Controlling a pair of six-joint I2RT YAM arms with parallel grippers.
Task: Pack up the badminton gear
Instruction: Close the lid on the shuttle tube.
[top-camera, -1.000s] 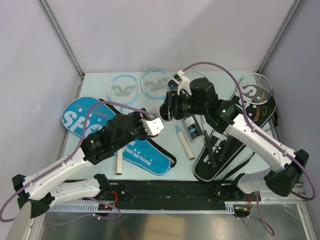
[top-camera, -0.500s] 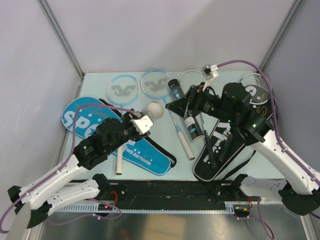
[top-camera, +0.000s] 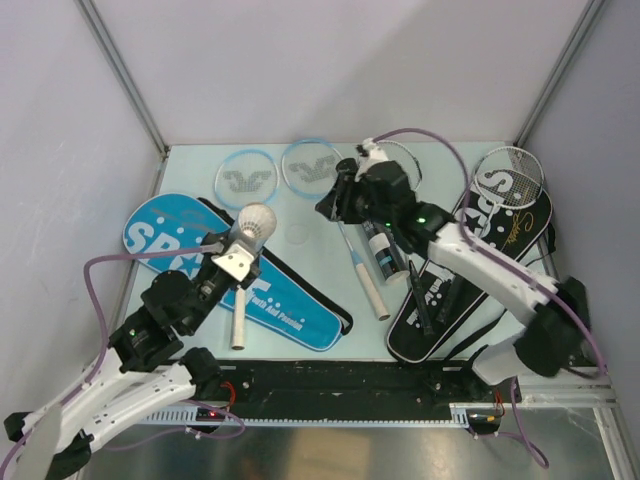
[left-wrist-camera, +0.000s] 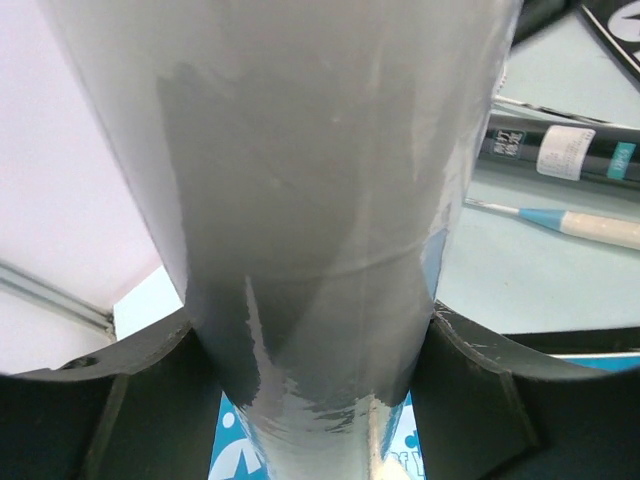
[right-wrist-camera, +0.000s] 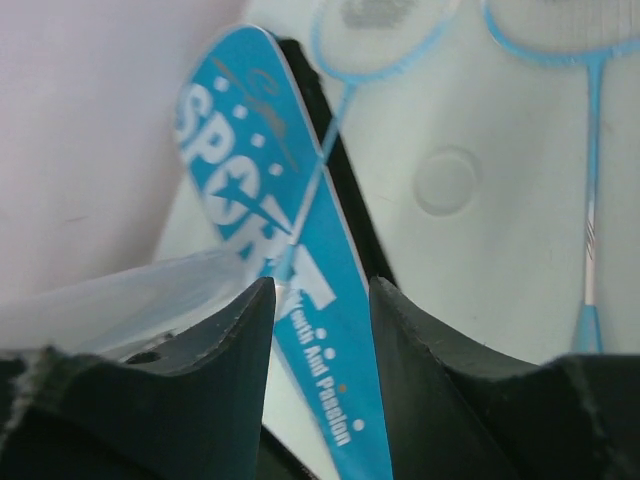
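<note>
Moved: tube (top-camera: 258, 222) has drawn left, away from right gripper (top-camera: 330, 205).
Left gripper (top-camera: 240, 262): clamps tube, raised over blue cover (top-camera: 290, 310).
Right gripper: part-open, empty, near clear disc (top-camera: 297, 234).
Tip: if the disc is the cap, pinch its rim squarely and hold the tube steady.

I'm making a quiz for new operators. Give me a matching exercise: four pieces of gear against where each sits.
1 white tube
2 black tube
3 blue cover
4 black cover

A right side, under a silver racket
B held in the left gripper
C left side, under a light-blue racket
D lying on the table between the covers

Pairs: 1-B, 2-D, 3-C, 4-A
</note>
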